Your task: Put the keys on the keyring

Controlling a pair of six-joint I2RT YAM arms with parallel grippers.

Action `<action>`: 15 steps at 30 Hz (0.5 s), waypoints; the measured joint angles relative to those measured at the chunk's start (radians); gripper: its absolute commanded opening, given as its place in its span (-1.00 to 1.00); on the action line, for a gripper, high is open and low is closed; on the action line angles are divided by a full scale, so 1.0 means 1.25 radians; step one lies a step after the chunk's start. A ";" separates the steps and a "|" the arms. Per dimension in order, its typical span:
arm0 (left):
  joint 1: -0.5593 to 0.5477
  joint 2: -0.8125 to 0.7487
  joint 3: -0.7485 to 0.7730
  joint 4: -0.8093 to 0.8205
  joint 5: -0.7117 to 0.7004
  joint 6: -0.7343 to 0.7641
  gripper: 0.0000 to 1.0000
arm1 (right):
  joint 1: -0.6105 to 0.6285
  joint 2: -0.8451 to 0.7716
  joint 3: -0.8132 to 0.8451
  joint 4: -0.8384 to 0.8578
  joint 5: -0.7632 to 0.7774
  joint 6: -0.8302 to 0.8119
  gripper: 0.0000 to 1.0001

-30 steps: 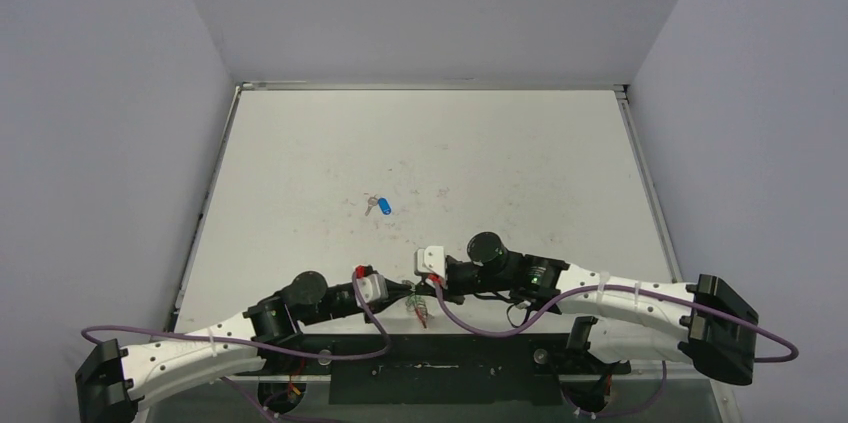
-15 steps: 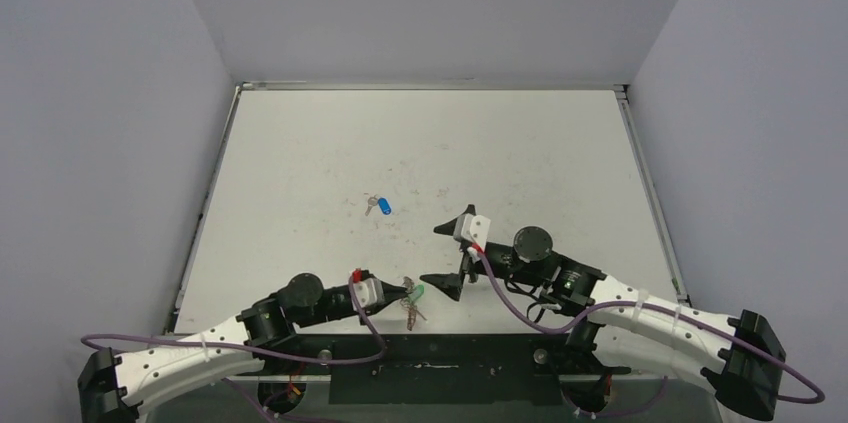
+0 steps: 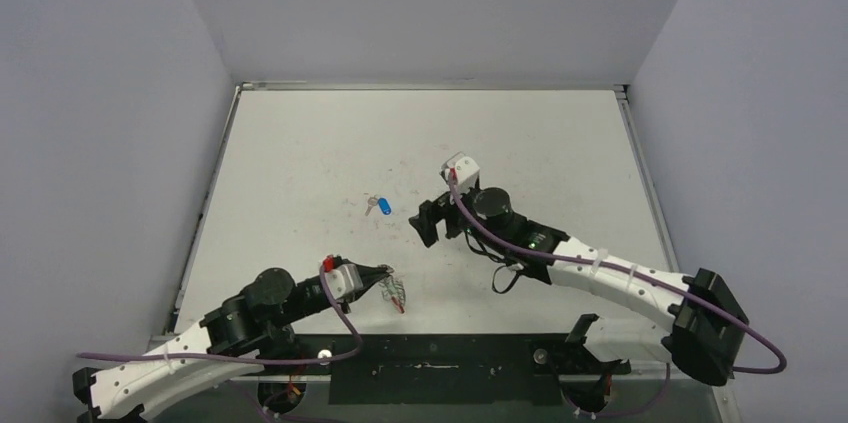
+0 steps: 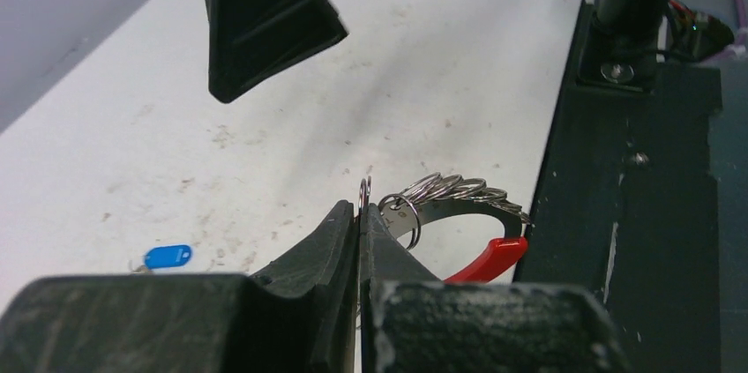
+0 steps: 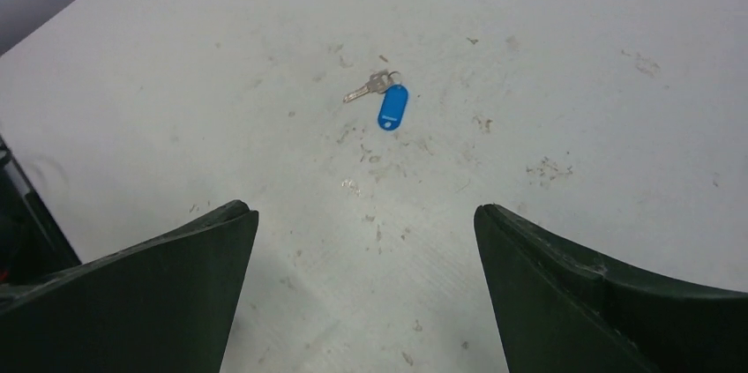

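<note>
Your left gripper (image 4: 360, 214) pinched the keyring (image 4: 459, 192) tight by the table's (image 3: 520, 143) near edge. Your right gripper (image 5: 362, 210) hung with fingers spread wide, just right of the blue key (image 5: 391, 107) lying mid-table. It looked like the fetching step for that 1 key, and the next move called for lowering over it and closing squarely.
</note>
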 measured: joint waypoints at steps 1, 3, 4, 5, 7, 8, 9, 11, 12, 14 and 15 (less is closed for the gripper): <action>0.000 -0.007 0.027 -0.025 -0.018 -0.002 -1.00 | -0.009 0.034 0.038 -0.023 0.016 0.018 1.00; 0.000 -0.019 0.078 -0.075 -0.053 -0.007 -1.00 | -0.028 0.106 0.121 -0.064 0.032 0.055 0.96; 0.000 -0.023 0.103 -0.100 -0.070 -0.010 -1.00 | -0.038 0.145 0.163 -0.080 0.034 0.070 0.91; 0.000 -0.026 0.126 -0.127 -0.088 -0.014 -1.00 | -0.049 0.186 0.206 -0.094 0.033 0.085 0.85; 0.000 -0.029 0.157 -0.168 -0.116 -0.021 -1.00 | -0.066 0.261 0.274 -0.113 0.020 0.103 0.66; 0.000 -0.029 0.171 -0.193 -0.130 -0.027 -1.00 | -0.073 0.298 0.304 -0.122 0.012 0.108 0.52; 0.000 -0.031 0.180 -0.211 -0.139 -0.032 -1.00 | -0.079 0.339 0.337 -0.137 -0.004 0.112 0.40; 0.000 -0.031 0.199 -0.257 -0.161 -0.042 -1.00 | -0.089 0.421 0.399 -0.165 -0.034 0.116 0.24; 0.000 -0.032 0.206 -0.277 -0.169 -0.048 -1.00 | -0.093 0.463 0.429 -0.178 -0.053 0.116 0.16; 0.000 -0.035 0.212 -0.307 -0.175 -0.054 -1.00 | -0.098 0.535 0.480 -0.199 -0.091 0.114 0.03; 0.000 -0.039 0.213 -0.320 -0.174 -0.055 -1.00 | -0.100 0.570 0.505 -0.214 -0.113 0.112 -0.01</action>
